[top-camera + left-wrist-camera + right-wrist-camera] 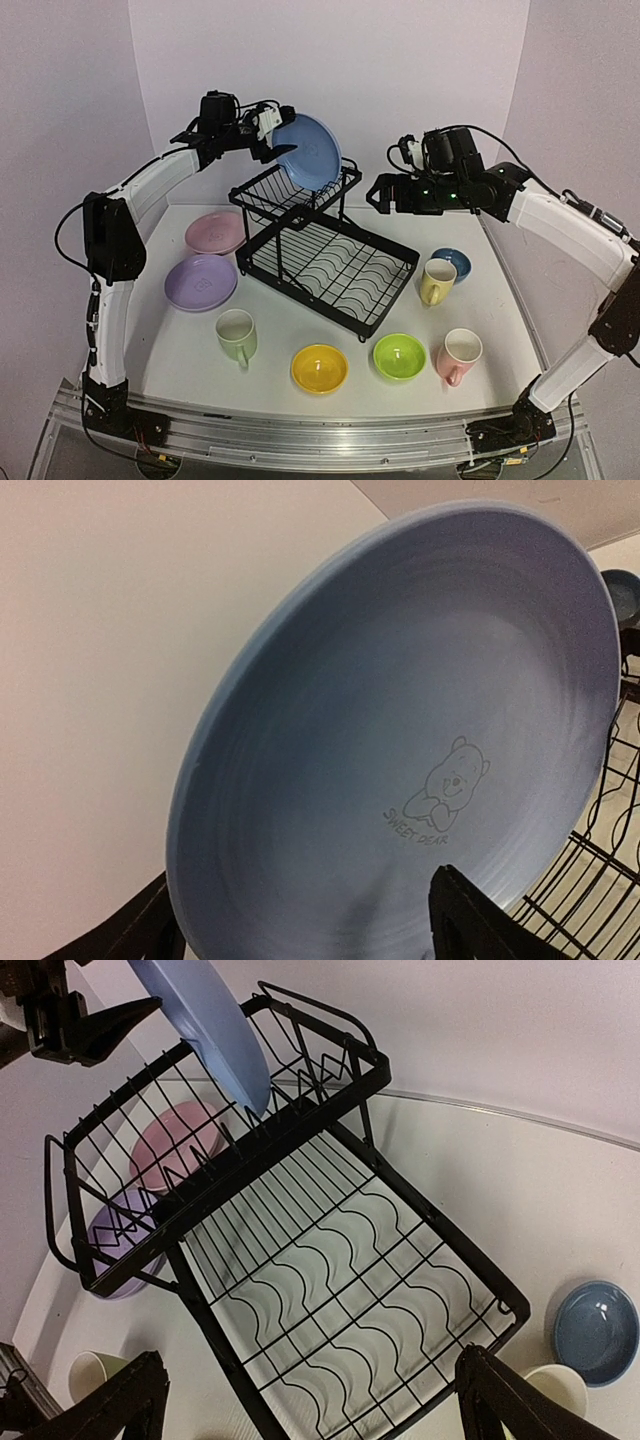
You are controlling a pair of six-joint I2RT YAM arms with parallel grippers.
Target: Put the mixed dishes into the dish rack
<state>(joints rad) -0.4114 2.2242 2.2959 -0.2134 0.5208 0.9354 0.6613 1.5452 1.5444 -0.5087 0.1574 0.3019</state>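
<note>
The blue plate (310,152) stands on edge in the upper shelf of the black dish rack (330,262) and leans back. My left gripper (277,146) is open at the plate's left rim, one finger on each side of it (300,905). My right gripper (377,193) hangs open and empty to the right of the rack, looking down on the lower tray (360,1260). On the table lie the pink plate (214,232) and lavender plate (200,282) at the left. The green mug (237,335), yellow bowl (319,368), lime bowl (399,357) and pink mug (459,355) stand in front.
The yellow mug (437,281) and the blue bowl (452,262) stand right of the rack, under my right arm. The rack's lower tray holds nothing. Walls close in the table at the back and on both sides.
</note>
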